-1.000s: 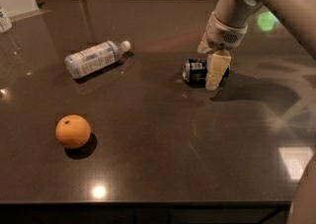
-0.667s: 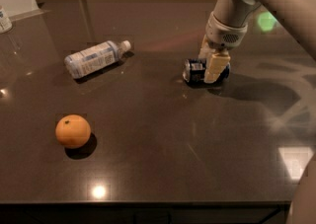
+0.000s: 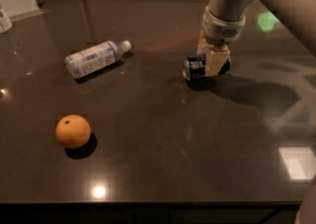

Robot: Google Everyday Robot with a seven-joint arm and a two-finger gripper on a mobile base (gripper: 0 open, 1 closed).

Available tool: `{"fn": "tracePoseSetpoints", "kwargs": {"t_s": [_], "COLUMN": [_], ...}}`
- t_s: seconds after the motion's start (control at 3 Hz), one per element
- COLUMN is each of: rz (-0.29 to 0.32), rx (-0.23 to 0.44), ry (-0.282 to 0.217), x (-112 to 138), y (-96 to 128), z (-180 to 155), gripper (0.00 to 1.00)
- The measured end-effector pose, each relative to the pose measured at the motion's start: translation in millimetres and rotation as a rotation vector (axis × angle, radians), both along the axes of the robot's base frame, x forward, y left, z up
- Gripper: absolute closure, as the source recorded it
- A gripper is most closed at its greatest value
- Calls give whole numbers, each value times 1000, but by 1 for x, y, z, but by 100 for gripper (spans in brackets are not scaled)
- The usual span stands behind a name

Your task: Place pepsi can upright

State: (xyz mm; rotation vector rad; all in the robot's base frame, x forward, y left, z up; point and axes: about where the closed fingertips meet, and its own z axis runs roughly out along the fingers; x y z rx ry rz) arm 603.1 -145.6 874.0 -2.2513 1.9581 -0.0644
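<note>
The pepsi can (image 3: pixel 193 67), dark blue with a silver end facing left, lies on its side at the right middle of the dark table (image 3: pixel 163 159). My gripper (image 3: pixel 213 62) comes down from the upper right and is shut on the can's middle. One cream finger (image 3: pixel 216 61) shows in front of the can and the other is hidden behind it. The can seems to be held just off the table, above its shadow.
A clear plastic bottle (image 3: pixel 94 57) with a pale label lies on its side at the left back. An orange (image 3: pixel 73 130) sits at the front left. A small container (image 3: pixel 4 19) stands at the far left edge. The table's front edge runs along the bottom.
My gripper has closed over the can's middle, and can and gripper have risen slightly. The bottle and the orange have not moved.
</note>
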Motion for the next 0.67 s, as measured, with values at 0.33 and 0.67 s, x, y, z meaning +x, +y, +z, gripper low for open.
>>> {"fn": "tracePoseSetpoints", "kwargs": {"t_s": [0.33,0.67], "rz": [140,307], "rx": [-95,-184], "ry": [-131,-284], "x": [0,3], "y": [8,14], "z": [28,52], "gripper": [100,100]}}
